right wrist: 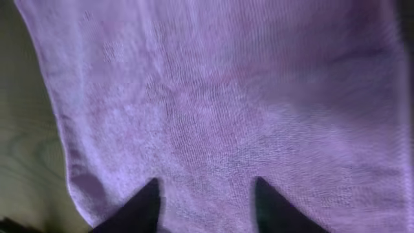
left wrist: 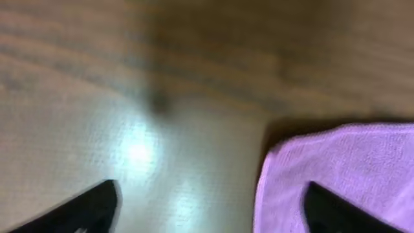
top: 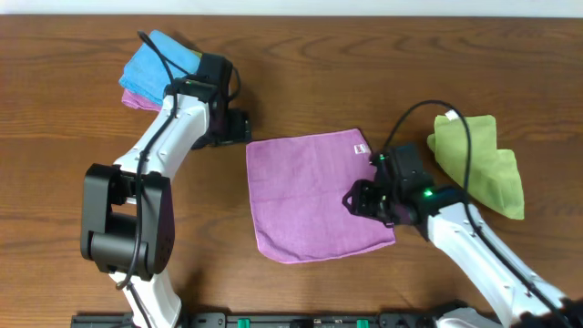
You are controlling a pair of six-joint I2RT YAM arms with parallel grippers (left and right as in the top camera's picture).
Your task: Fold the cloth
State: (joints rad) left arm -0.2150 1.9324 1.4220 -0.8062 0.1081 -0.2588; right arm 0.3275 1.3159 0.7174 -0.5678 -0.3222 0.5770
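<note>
The purple cloth (top: 314, 193) lies spread flat in the middle of the wooden table, with a small white tag near its far right corner. My left gripper (top: 239, 128) is open, low over the table at the cloth's far left corner; in the left wrist view that corner (left wrist: 336, 168) lies by the right finger and the jaws (left wrist: 213, 213) straddle bare wood and the cloth's edge. My right gripper (top: 361, 199) is open over the cloth's right edge; the right wrist view shows both fingertips (right wrist: 206, 194) apart, just above the purple cloth (right wrist: 226, 97).
A blue cloth (top: 162, 56) lies on top of a pink-purple one (top: 135, 98) at the far left. A crumpled green cloth (top: 478, 164) lies at the right, just behind my right arm.
</note>
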